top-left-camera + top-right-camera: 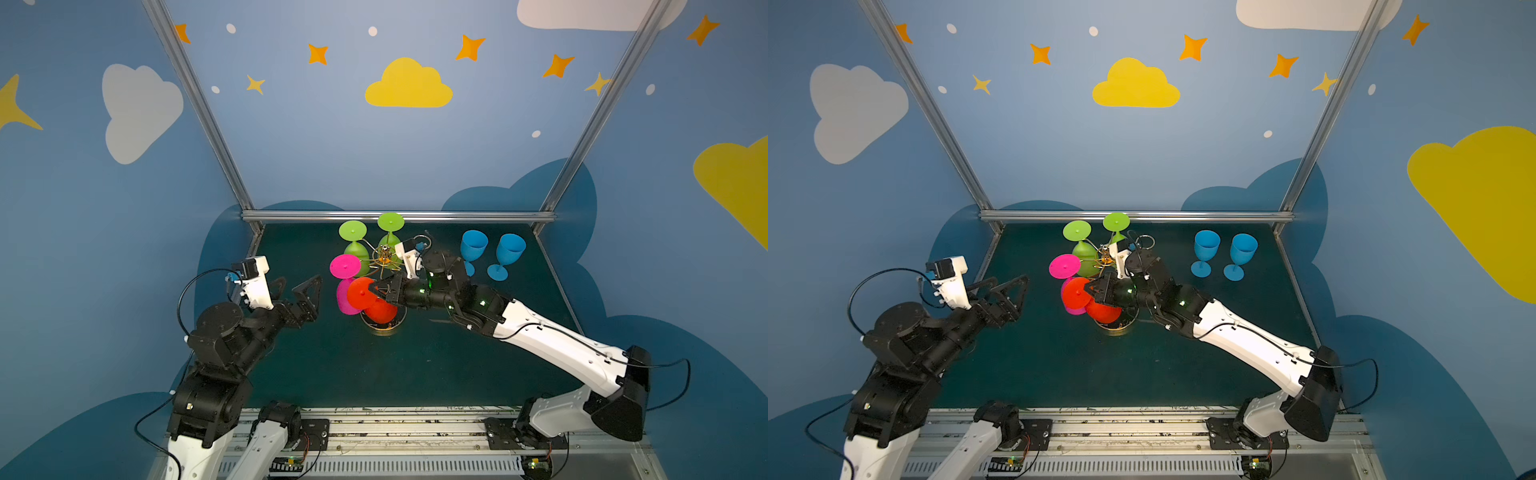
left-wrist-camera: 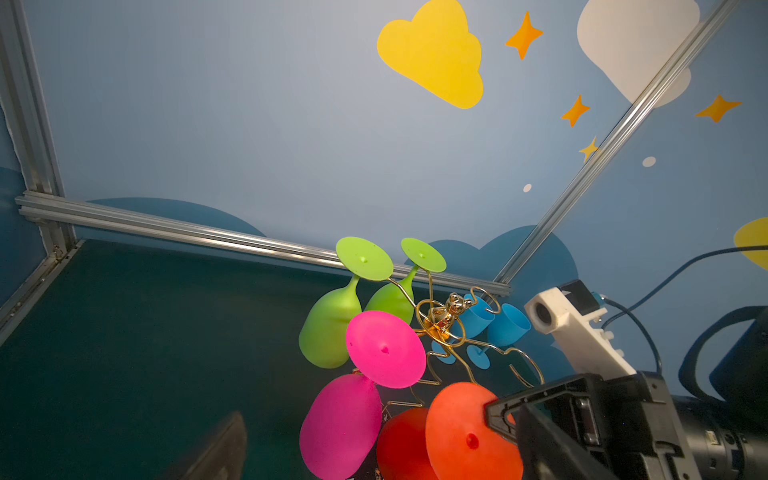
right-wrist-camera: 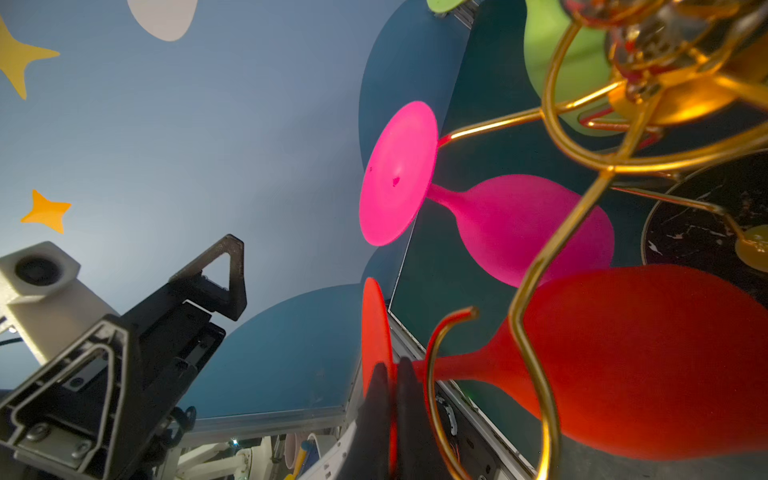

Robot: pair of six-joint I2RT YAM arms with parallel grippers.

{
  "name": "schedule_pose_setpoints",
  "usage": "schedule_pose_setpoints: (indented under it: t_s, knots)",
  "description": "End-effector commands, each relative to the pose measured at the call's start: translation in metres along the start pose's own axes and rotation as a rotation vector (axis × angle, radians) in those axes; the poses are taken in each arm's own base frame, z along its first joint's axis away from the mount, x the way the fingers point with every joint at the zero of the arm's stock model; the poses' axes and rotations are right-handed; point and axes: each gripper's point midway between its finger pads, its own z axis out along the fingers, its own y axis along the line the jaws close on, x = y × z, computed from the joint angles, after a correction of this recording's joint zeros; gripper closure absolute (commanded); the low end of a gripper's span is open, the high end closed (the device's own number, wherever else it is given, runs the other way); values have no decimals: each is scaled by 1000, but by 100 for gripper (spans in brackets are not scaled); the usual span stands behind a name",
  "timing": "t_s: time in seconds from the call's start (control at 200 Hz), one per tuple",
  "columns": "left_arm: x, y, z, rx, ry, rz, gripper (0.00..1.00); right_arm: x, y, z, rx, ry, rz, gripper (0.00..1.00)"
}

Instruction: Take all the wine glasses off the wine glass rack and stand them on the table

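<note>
The red wine glass hangs tilted, bowl down, on the wine glass rack with its stem inside a gold loop. The right fingers are pinched shut on the rim of its round foot. Just past those fingers hang a pink glass and two green glasses, while the left fingers stand wide and empty above the worktop, well apart from the rack.

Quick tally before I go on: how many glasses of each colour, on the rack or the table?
green glasses: 2
pink glass: 1
red glass: 1
blue glasses: 2
total: 6
</note>
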Motion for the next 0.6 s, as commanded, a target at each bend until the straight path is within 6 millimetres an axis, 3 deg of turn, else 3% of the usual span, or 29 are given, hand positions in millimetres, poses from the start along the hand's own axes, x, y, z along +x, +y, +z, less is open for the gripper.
schedule_pose_setpoints:
  t_s: [0.0, 0.25, 0.471, 0.596]
  knots:
    - [-9, -2, -5, 1, -36, -3, 0, 7, 16, -17, -33, 20, -53, 100]
    - [-18, -5, 0, 12, -63, -35, 0, 18, 11, -40, -26, 12, -90, 100]
    - [-27, -14, 7, 56, -71, -76, 1, 26, -16, -85, 46, -44, -92, 100]
    - [-32, -26, 11, 114, -65, -92, 2, 19, -37, -121, 91, -122, -70, 100]
